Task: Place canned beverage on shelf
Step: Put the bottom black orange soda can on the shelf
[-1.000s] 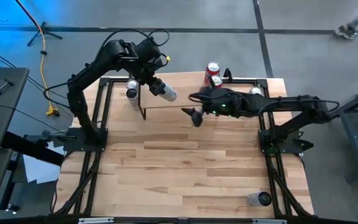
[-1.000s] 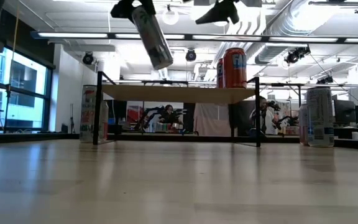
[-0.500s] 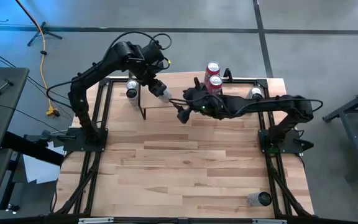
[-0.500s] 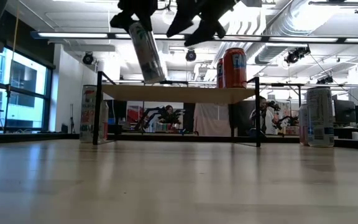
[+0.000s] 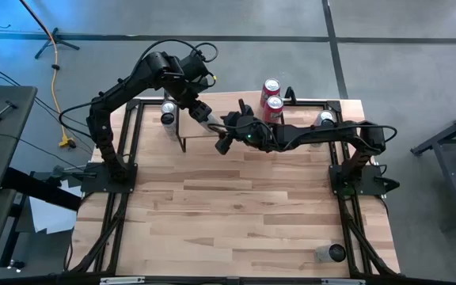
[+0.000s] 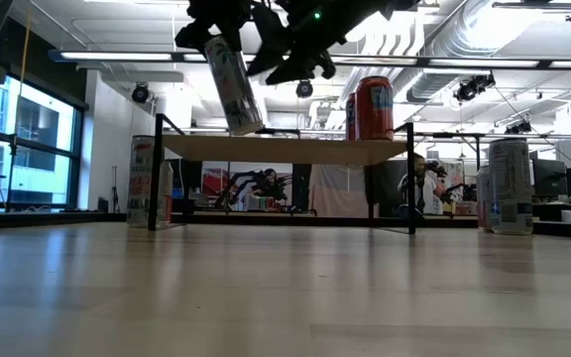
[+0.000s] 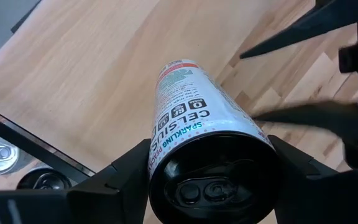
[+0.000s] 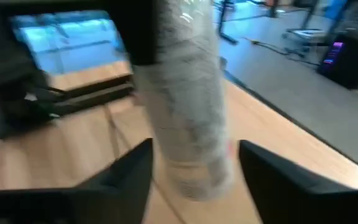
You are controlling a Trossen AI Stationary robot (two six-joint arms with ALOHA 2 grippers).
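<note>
Gleaming wood table [image 5: 236, 206], open workshop behind.

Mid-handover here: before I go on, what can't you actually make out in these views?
- Right wrist view: motion blur hides whether the right gripper touches the white can.
- Low view: both grippers overlap in silhouette above the shelf; the right gripper's contact is unreadable.
- High view: the can is partly covered by the left gripper; the can's bottom end is hidden.
- Left wrist view: the can's far end is cut from sight.
</note>
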